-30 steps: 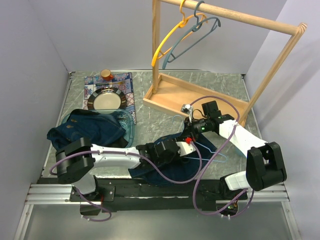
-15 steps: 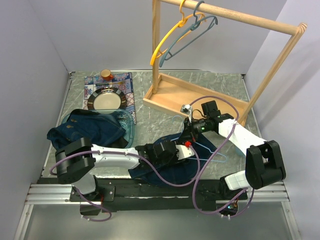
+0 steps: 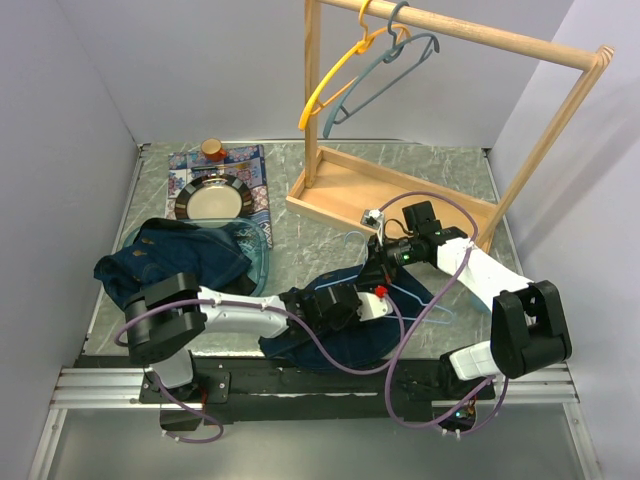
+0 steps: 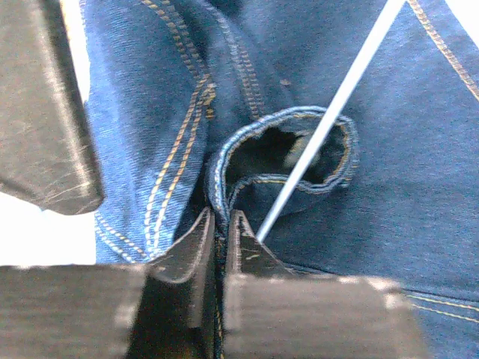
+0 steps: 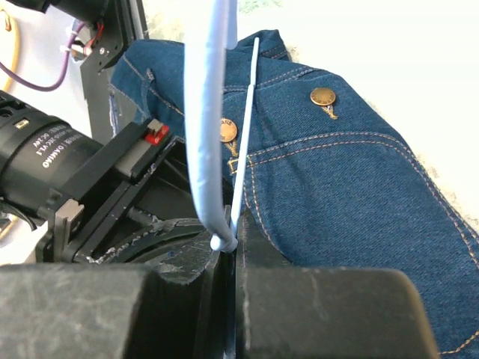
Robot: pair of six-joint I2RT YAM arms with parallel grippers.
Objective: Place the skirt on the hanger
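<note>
The dark denim skirt [image 3: 345, 345] lies crumpled at the near middle of the table. My left gripper [image 3: 368, 303] is shut on a stitched fold of the skirt [image 4: 404, 172], its jaws [image 4: 221, 217] pinching the edge just below a denim loop. The thin light-blue wire hanger [image 3: 418, 300] lies over the skirt, and its wire [image 4: 329, 112] passes over that loop. My right gripper [image 3: 386, 262] is shut on the hanger [image 5: 209, 112] where hook and wire meet, jaws [image 5: 236, 243] tight. The skirt's brass buttons and front [image 5: 352, 179] lie just beyond.
A wooden clothes rack [image 3: 400, 190] stands at the back right, with a yellow hanger [image 3: 335, 75] and a grey-blue hanger [image 3: 385, 75] on its rail. Another denim garment [image 3: 175, 255] lies on a clear dish at the left. A plate [image 3: 212, 198] and cup [image 3: 212, 149] sit on a patterned mat.
My left gripper's jaws have closed onto the skirt's fold, and the left arm's elbow has shifted slightly right. The right gripper holds the hanger still.
</note>
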